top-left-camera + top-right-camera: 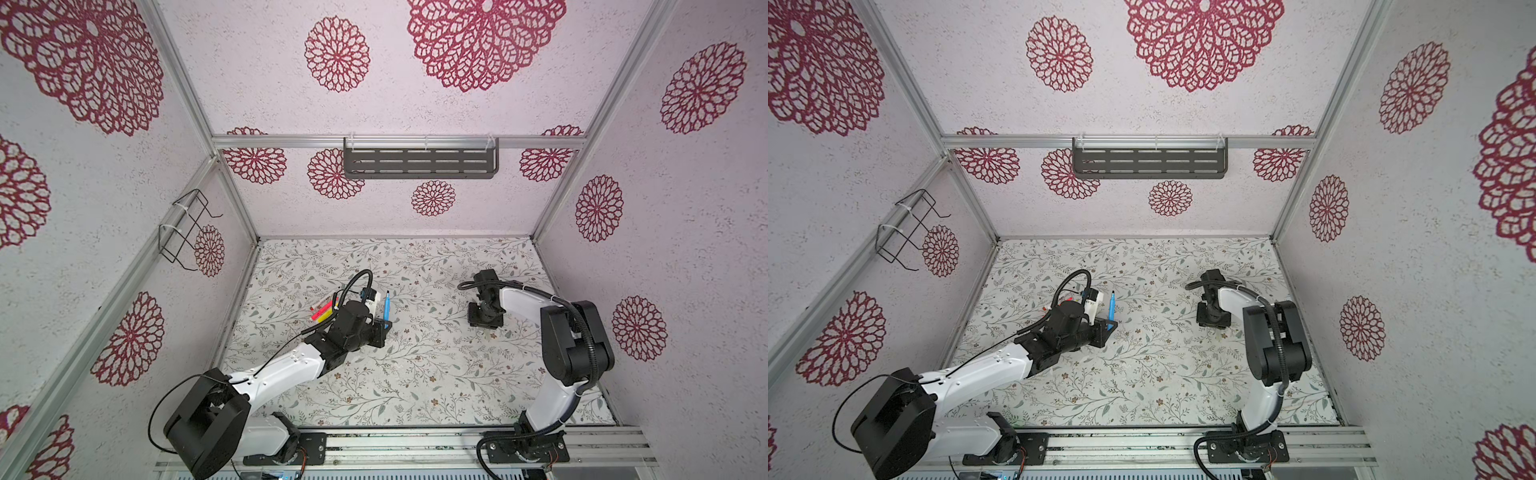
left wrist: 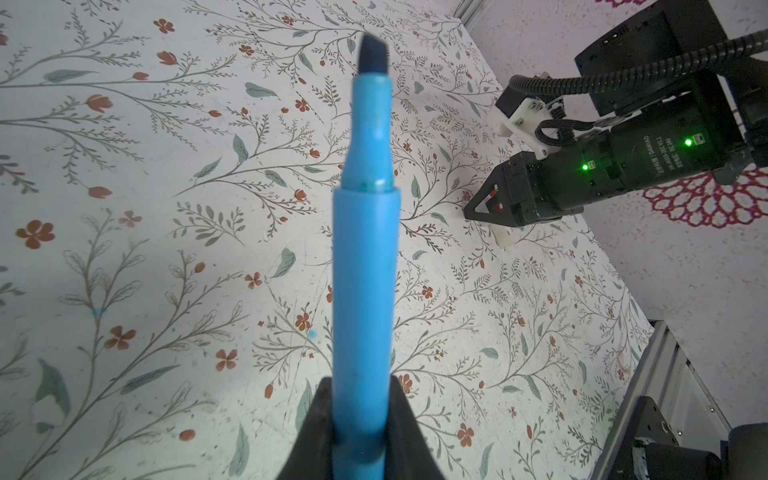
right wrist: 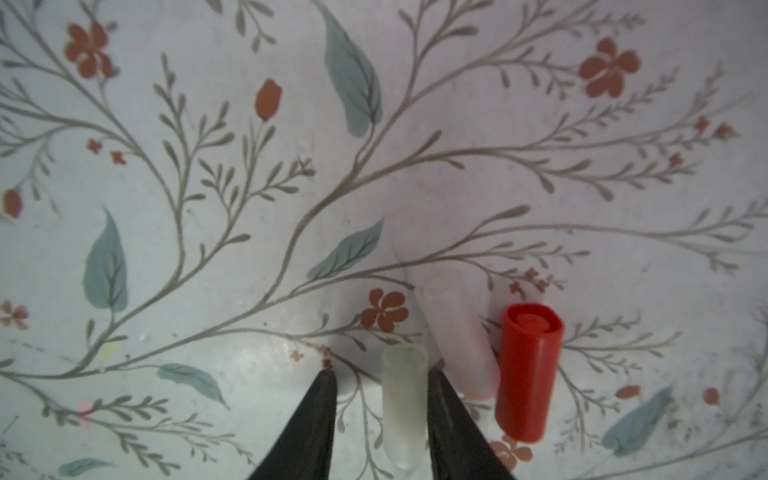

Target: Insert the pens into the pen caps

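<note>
My left gripper [image 2: 360,415] is shut on the lower barrel of the blue pen [image 2: 365,266], whose dark uncapped tip points away from the camera. In both top views the blue pen [image 1: 387,305] [image 1: 1111,306] sticks up over the mat. The pink-red pen [image 1: 322,311] and the yellow pen [image 1: 325,318] lie side by side behind my left wrist. My right gripper [image 3: 382,374] is open, low over the mat. A pale pen cap [image 3: 404,407] lies between its fingers, against one finger, with a gap to the other. A clear pinkish cap [image 3: 457,336] and a red cap [image 3: 528,370] lie just beside it.
The floral mat [image 1: 415,374] covers the table. A wire rack [image 1: 185,230] hangs on the left wall and a dark slotted shelf [image 1: 419,164] on the back wall. An aluminium rail [image 1: 415,440] with both arm bases runs along the front edge.
</note>
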### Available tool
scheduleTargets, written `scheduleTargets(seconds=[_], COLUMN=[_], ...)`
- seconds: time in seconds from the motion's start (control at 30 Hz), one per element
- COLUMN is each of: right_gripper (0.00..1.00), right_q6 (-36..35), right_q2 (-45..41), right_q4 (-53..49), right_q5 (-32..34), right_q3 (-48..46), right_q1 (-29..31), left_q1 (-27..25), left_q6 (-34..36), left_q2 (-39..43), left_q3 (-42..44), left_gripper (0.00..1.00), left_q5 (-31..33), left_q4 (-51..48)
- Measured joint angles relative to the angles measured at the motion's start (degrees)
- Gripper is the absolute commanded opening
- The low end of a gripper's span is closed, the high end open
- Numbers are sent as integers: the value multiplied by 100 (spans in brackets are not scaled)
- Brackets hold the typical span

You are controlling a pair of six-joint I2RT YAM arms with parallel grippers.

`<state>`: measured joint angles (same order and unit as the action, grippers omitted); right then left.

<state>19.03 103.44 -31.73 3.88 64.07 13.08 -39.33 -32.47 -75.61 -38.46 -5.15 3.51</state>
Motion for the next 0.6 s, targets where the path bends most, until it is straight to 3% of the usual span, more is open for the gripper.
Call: scheduleTargets(seconds=[0.4, 0.6], right_gripper=[40, 41], right_q6=[-144, -374], right_q2=[262, 262], right_q4=[70, 175], right_q5=[-136, -568], right_q3=[332, 341], right_q1=[822, 1069], left_q1=[0, 9], left_q6=[44, 92], left_q2=[59, 269], left_q3=[0, 50], left_gripper=[3, 3], left_q5=[116, 190], left_q4=[-96, -138])
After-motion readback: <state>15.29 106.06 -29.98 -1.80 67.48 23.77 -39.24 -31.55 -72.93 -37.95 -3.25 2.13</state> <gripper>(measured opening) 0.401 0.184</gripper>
